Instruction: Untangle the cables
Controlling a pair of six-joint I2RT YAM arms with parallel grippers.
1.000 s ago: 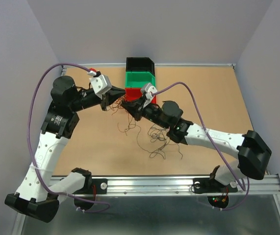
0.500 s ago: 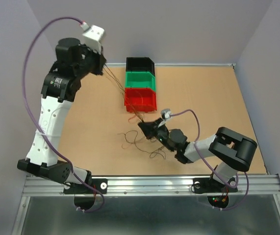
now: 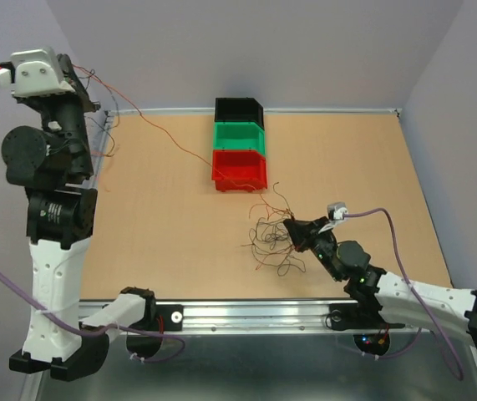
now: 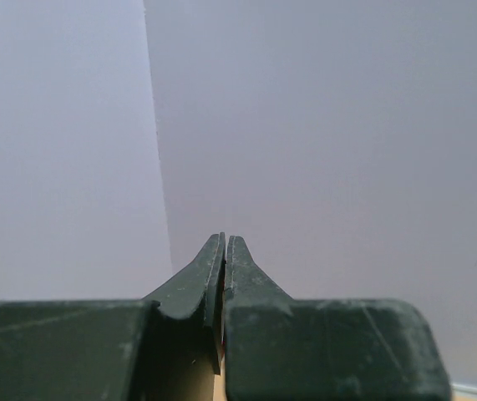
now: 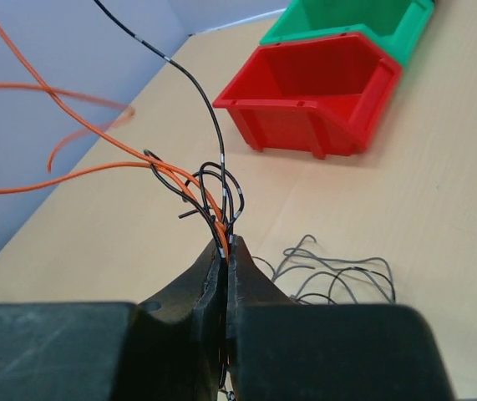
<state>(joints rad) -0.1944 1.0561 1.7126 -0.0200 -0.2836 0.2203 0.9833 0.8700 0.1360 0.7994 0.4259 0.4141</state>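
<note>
Hardly begun: hair-thin red-and-black cables (image 3: 271, 242) lie tangled toward the brown wooden desk's (image 3: 154, 242) near edge, pinched by the right gripper (image 5: 224, 246); the left gripper (image 4: 225, 242), above the far-left corner, pinches 1 stretched red strand.

We count one black bin (image 3: 238, 109), one green bin (image 3: 239, 134) and one red bin (image 3: 239, 167), so three in all. We count one left arm (image 3: 54, 242) and one right arm (image 3: 405, 288), so two. Each carries one gripper: the left gripper (image 4: 225, 242) and the right gripper (image 5: 224, 251). We see two lilac leads (image 3: 397, 219) (one along each arm). The cables (image 3: 271, 242) are too thin and too tangled for us to count. There is one table (image 3: 163, 234).
</note>
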